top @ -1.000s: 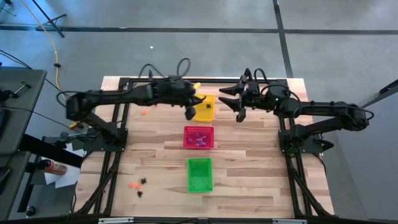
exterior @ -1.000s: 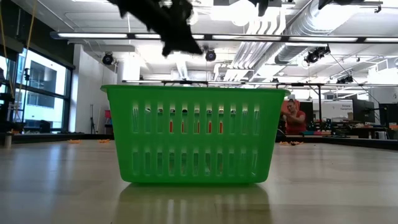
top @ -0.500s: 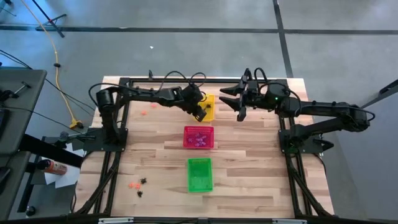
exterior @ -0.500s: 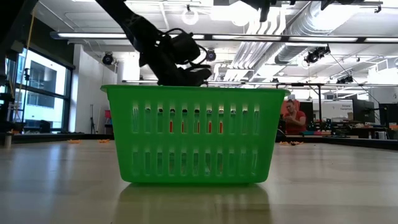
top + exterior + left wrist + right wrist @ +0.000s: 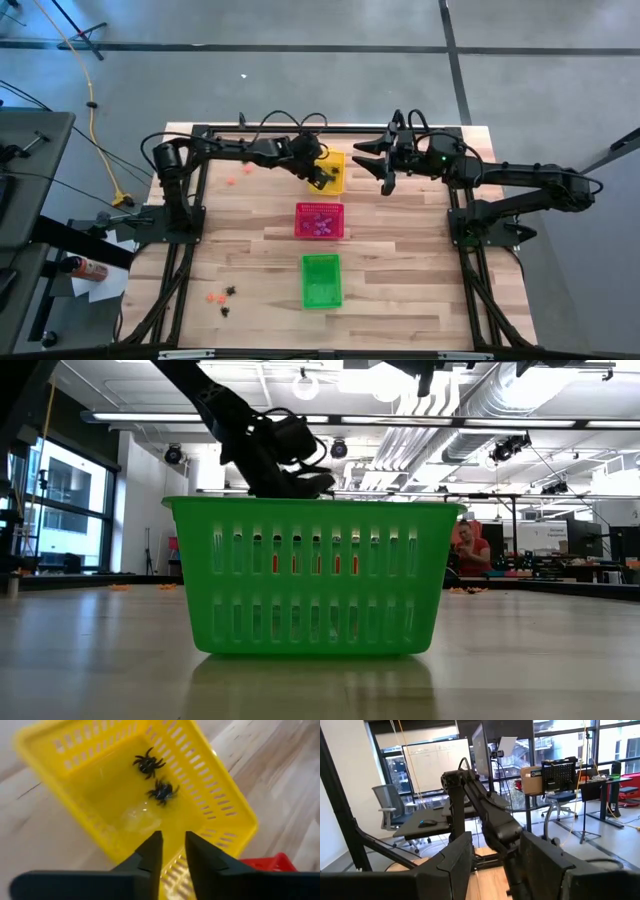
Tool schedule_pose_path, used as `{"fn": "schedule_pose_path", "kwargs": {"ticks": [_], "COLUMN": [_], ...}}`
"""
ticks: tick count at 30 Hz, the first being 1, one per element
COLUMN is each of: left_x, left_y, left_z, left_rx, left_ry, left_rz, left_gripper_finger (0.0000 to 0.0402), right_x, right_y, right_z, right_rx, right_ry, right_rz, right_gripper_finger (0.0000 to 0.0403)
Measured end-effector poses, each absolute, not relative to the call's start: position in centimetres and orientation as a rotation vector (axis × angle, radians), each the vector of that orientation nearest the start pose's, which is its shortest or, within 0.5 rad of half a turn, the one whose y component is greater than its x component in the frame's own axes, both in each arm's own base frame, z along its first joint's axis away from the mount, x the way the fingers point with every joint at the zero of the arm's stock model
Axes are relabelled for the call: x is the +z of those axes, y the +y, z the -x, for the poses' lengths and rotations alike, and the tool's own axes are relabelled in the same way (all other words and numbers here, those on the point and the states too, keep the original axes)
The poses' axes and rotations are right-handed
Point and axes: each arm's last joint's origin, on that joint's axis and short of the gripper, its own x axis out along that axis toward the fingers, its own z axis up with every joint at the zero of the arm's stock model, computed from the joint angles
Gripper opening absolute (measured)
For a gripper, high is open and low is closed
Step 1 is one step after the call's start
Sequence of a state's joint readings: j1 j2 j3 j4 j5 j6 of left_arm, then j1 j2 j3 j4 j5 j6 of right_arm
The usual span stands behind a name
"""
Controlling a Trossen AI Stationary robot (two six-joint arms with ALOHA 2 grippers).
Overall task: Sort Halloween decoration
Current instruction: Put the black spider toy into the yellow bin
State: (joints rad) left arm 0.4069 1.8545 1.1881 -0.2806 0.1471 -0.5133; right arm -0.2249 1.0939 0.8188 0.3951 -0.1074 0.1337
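Note:
My left gripper (image 5: 322, 179) hangs open by a narrow gap over the yellow basket (image 5: 336, 160); nothing is between its fingers (image 5: 173, 842). Two black spider trinkets (image 5: 148, 762) (image 5: 162, 791) lie on the yellow basket's floor (image 5: 115, 795). Purple-pink trinkets (image 5: 320, 222) lie in the red basket (image 5: 300, 222). Orange (image 5: 214, 298) and black trinkets (image 5: 231, 291) (image 5: 224, 311) lie on the table's near left, and more orange ones (image 5: 232, 181) at its far left. My right gripper (image 5: 381, 167) waits open, in the air to the right of the yellow basket.
The yellow, red and green baskets (image 5: 321, 280) stand in a row from far to near down the table's middle. In the low view the green basket (image 5: 312, 575) hides the other two. Black frame rails run along the table's left and right sides. A person (image 5: 470, 550) sits far behind the table.
My left gripper has come down and moved a little toward the table's right, ending low over the yellow basket, and is still moving. The left arm's links have reached in toward the yellow basket.

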Motion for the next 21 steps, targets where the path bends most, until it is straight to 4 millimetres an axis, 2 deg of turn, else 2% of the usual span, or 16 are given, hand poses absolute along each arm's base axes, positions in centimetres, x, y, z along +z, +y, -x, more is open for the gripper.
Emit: {"fn": "schedule_pose_path", "kwargs": {"ticks": [4,9,12,15,18,21], "left_x": [20.4,27.9,32.7,36.1,37.5,37.1], "left_y": [15.7,16.1,14.7,12.4,9.7,7.2], "left_z": [-33.3,-29.6,-27.0,-24.4,-22.3,-20.7], "left_rx": [0.459,0.403,0.360,0.309,0.230,0.138], "left_ry": [0.794,0.568,0.385,0.205,0.059,-0.038], "left_rz": [0.743,0.689,0.586,0.484,0.386,0.301], "left_gripper_finger": [0.0120,0.0157,0.0168,0.0172,0.0172,0.0172], "right_x": [34.1,34.1,34.0,34.0,34.0,34.0], "right_y": [-5.2,-5.2,-5.2,-5.2,-5.2,-5.2], "right_z": [-24.1,-24.1,-24.1,-24.1,-24.1,-24.1], "right_rx": [-0.109,-0.109,-0.109,-0.109,-0.109,-0.110], "right_ry": [-0.125,-0.123,-0.122,-0.120,-0.118,-0.117], "right_rz": [-0.114,-0.113,-0.113,-0.114,-0.115,-0.115], "right_gripper_finger": [0.0162,0.0162,0.0162,0.0162,0.0162,0.0162]}}
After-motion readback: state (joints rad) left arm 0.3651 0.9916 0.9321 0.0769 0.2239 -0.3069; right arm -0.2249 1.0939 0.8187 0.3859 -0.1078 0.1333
